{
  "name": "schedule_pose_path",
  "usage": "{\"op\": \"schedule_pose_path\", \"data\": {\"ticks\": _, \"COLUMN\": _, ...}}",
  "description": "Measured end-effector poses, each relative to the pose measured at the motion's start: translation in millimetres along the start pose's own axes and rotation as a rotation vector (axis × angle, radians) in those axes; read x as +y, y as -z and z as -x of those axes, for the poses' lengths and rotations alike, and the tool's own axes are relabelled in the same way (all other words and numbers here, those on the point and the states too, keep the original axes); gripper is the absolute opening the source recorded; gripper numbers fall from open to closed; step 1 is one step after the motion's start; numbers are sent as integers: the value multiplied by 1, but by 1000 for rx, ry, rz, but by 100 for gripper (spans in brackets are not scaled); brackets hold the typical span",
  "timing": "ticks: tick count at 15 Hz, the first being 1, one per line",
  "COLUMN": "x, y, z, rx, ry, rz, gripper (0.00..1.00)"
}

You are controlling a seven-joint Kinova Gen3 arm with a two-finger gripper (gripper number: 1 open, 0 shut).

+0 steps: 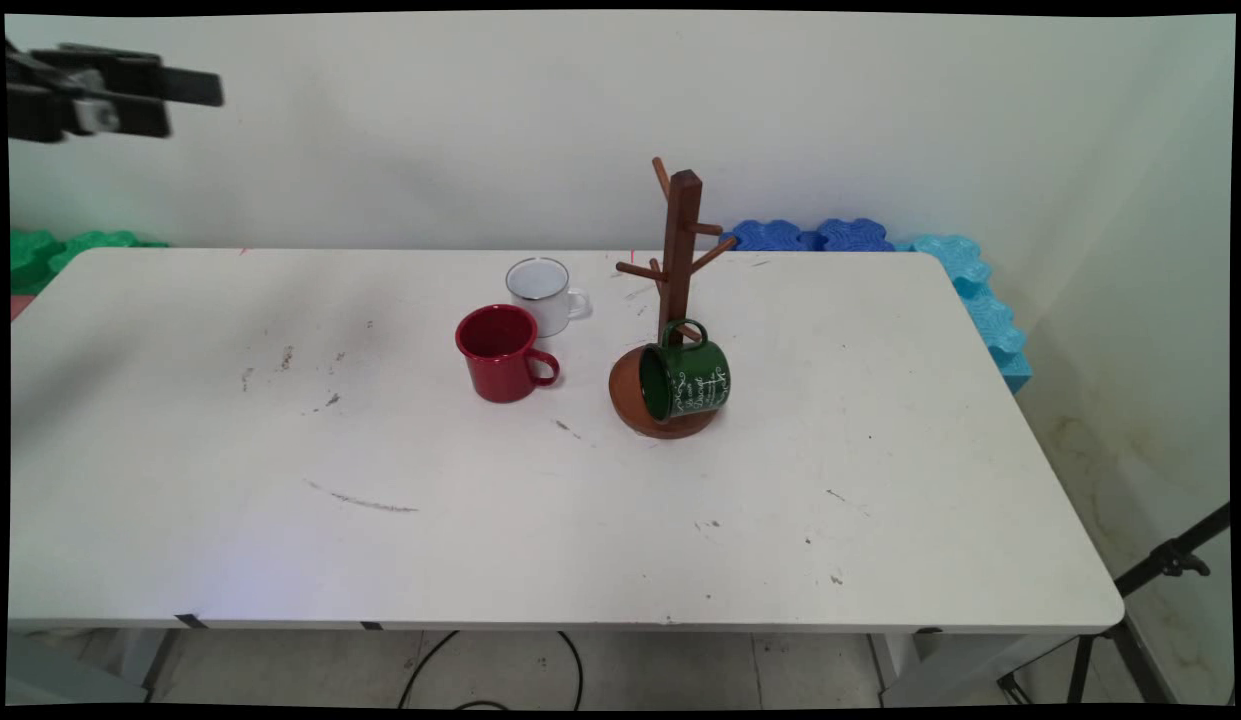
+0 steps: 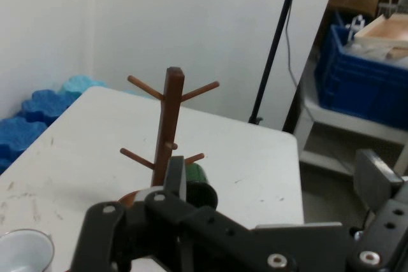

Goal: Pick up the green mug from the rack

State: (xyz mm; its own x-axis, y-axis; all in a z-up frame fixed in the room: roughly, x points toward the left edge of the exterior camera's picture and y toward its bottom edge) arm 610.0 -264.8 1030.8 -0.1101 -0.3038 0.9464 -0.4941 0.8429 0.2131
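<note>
Only the main view shows the red mug beside the white mug.

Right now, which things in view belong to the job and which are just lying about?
Likely in play, on the table: green mug hooked on a low peg of the wooden mug tree; red mug; white mug; gripper, open, raised far left.
Lying about: blue foam mats, green foam mats, tripod.

blue foam mats by wall | green foam mats left | tripod right
</note>
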Motion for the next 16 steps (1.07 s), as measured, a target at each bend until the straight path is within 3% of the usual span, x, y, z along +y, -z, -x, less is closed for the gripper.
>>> {"op": "schedule_pose_path", "data": {"ticks": 6, "x": 7, "y": -78, "z": -6, "rx": -129, "ry": -73, "rz": -49, "gripper": 100}}
{"op": "schedule_pose_path", "data": {"ticks": 11, "x": 12, "y": -162, "z": 0, "rx": -281, "ry": -97, "rz": -96, "gripper": 100}}
{"op": "schedule_pose_path", "data": {"ticks": 16, "x": 22, "y": -229, "z": 20, "rx": -440, "ry": -95, "rz": -106, "gripper": 100}}
